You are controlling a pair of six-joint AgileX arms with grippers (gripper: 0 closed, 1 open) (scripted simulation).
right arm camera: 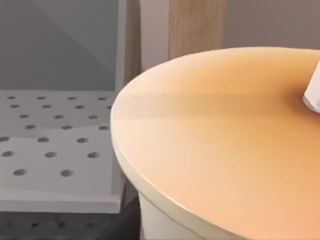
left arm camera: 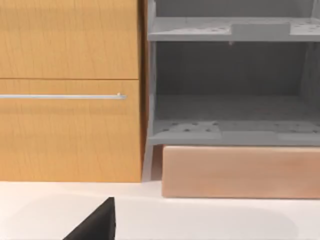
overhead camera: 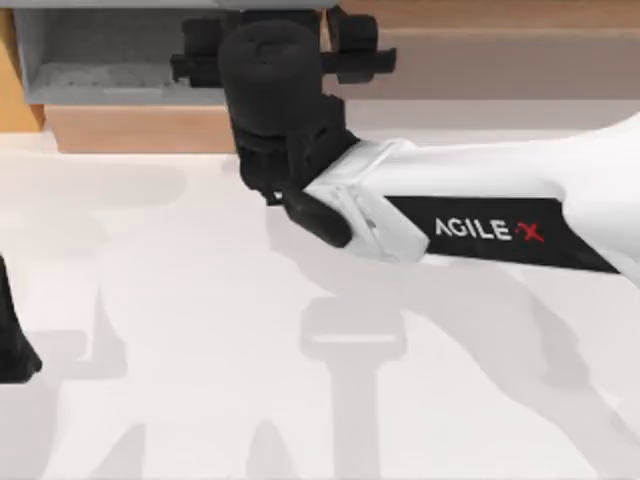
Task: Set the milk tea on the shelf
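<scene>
The milk tea (right arm camera: 225,145) sits right under the right wrist camera: a peach-tan lid with the white straw (right arm camera: 313,95) near its middle. A dark fingertip (right arm camera: 125,225) presses against the cup's side. In the top view my right gripper (overhead camera: 280,45) reaches to the back of the table and hides the cup beneath it, shut on the cup. It hangs between the grey-lined compartment (overhead camera: 100,60) and the long brown shelf (overhead camera: 490,65) with its grey-brown front. My left arm (overhead camera: 12,345) is parked at the left edge.
A light wood base (overhead camera: 140,128) runs under the grey compartment. The left wrist view faces an orange-wood cabinet door (left arm camera: 70,90) with a metal handle (left arm camera: 60,96), beside the grey perforated compartment (left arm camera: 230,110). White tabletop (overhead camera: 300,380) spreads across the front.
</scene>
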